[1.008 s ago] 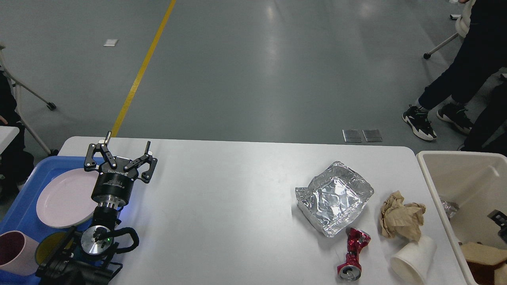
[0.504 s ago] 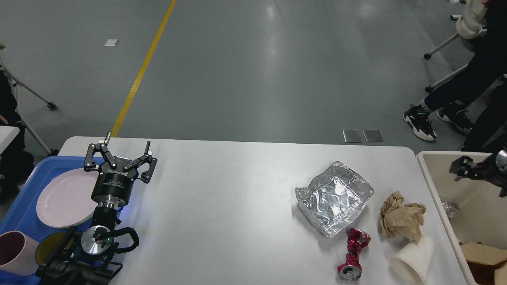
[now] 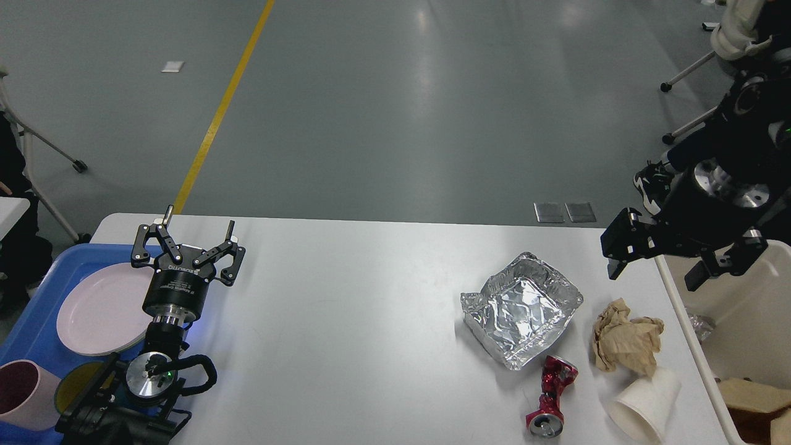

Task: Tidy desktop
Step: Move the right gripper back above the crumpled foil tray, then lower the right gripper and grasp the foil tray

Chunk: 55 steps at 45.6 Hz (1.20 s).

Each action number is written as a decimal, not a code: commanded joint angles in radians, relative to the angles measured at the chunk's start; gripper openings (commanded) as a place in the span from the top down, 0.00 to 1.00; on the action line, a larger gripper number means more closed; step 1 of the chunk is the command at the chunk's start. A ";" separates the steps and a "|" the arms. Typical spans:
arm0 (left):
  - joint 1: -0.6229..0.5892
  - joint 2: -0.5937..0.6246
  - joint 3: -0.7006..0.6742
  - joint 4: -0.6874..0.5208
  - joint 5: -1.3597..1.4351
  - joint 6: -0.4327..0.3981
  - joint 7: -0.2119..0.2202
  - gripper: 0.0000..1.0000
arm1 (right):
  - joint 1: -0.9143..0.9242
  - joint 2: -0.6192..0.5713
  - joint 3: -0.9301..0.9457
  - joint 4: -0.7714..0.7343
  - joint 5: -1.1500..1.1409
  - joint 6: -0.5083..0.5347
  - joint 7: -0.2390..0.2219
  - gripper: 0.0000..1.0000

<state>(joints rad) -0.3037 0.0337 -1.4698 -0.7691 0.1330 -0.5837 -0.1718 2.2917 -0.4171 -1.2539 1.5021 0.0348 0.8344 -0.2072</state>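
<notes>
The white bench (image 3: 346, 321) fills the foreground, partly tidied: both the left claw (image 3: 188, 238) and right claw (image 3: 658, 272) hang released and empty, while foil tray (image 3: 522, 309), crushed can (image 3: 552, 395), paper wad (image 3: 627, 343) and cup (image 3: 642, 405) await binning.

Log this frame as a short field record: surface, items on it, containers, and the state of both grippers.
surface: white desktop
trash on desktop: foil tray, crumpled brown paper, crushed red can, white paper cup on its side
left container: blue tray holding pink plate and pink cup
right container: beige bin, some scraps inside
left gripper: open, empty, over the desktop's left end
right gripper: open, empty, above the bin's left edge
</notes>
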 commanded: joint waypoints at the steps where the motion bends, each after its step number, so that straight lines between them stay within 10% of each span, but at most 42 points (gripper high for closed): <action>1: 0.000 0.000 -0.001 0.001 -0.001 0.001 0.000 0.03 | 0.109 -0.003 -0.001 0.090 0.039 -0.011 0.000 0.00; 55: 0.000 0.000 0.000 -0.001 0.001 -0.001 0.000 0.03 | -0.196 0.029 -0.059 0.092 0.082 -0.385 0.003 0.00</action>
<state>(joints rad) -0.3032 0.0338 -1.4695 -0.7702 0.1334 -0.5846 -0.1718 2.1993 -0.3876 -1.3253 1.5958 0.1193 0.5429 -0.2038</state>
